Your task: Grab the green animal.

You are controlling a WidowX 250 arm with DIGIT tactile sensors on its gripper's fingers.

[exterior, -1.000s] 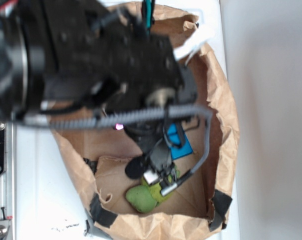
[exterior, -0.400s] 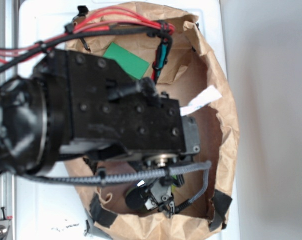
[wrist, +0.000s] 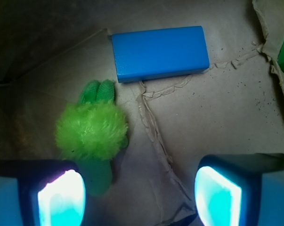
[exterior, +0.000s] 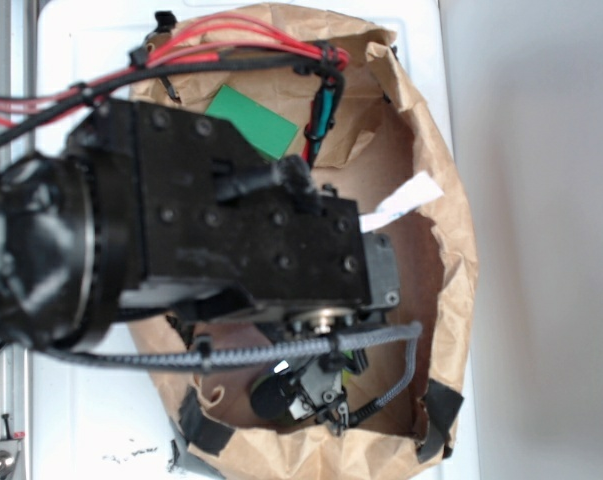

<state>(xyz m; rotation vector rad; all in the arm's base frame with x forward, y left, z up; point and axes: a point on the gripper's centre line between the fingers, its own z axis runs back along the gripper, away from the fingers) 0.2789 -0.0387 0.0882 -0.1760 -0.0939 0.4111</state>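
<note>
- Paper bag (exterior: pixel 451 250): brown, open-topped, lying on a white counter (exterior: pixel 91 420); black tape patches on its lower rim.
- Green animal (wrist: pixel 92 132): fuzzy yellow-green plush with duller green lobes, lying on the bag's creased floor. In the wrist view it sits just ahead of the left-hand fingertip, its lower lobe running down beside that pad; whether they touch cannot be told. In the exterior view only a sliver of green shows under the arm.
- Hand (wrist: pixel 134 193): spread wide, glowing pads (wrist: pixel 61 197) at either lower corner of the wrist view, bare paper between them, nothing gripped.
- Blue block (wrist: pixel 159 52): rigid rectangle, flat on the bag floor, just beyond the plush, not touching it.
- Green block (exterior: pixel 251 120): flat rectangle near the bag's far edge, well apart from the plush.
- Robot arm (exterior: pixel 181 230): black, with red cables, covering most of the bag opening.
</note>
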